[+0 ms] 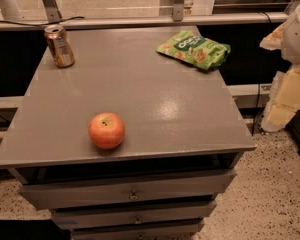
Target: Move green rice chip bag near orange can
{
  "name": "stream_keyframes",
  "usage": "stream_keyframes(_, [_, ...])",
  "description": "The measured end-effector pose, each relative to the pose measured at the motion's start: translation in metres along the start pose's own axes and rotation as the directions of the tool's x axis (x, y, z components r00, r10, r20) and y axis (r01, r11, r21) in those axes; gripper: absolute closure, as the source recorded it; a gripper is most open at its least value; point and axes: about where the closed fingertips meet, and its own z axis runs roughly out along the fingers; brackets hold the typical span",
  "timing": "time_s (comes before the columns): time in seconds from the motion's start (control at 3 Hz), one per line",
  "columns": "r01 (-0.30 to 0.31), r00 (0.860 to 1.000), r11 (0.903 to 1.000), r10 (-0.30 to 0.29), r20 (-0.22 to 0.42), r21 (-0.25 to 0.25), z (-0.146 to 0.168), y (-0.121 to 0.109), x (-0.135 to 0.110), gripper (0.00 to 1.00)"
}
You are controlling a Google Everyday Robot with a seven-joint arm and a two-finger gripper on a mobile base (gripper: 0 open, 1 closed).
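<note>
The green rice chip bag (194, 49) lies flat at the far right corner of the grey tabletop (140, 94). The orange can (59, 45) stands upright at the far left corner, a full table width from the bag. My gripper (285, 101) hangs at the right edge of the view, off the table's right side. It is to the right of the bag, nearer to me, and touches nothing on the table. The white arm (297, 31) shows above it.
A red-orange apple (106, 130) sits near the front edge, left of centre. The table is a drawer cabinet with several drawers (132, 194) below. A rail (140, 21) runs behind the table. Speckled floor (275, 194) lies to the right.
</note>
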Motion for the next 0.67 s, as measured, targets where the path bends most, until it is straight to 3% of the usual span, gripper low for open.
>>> stream_keyframes(0.67, [-0.004,0.999,0.9996,0.003,0.036,0.028,0.015,-0.010,-0.006,0.00])
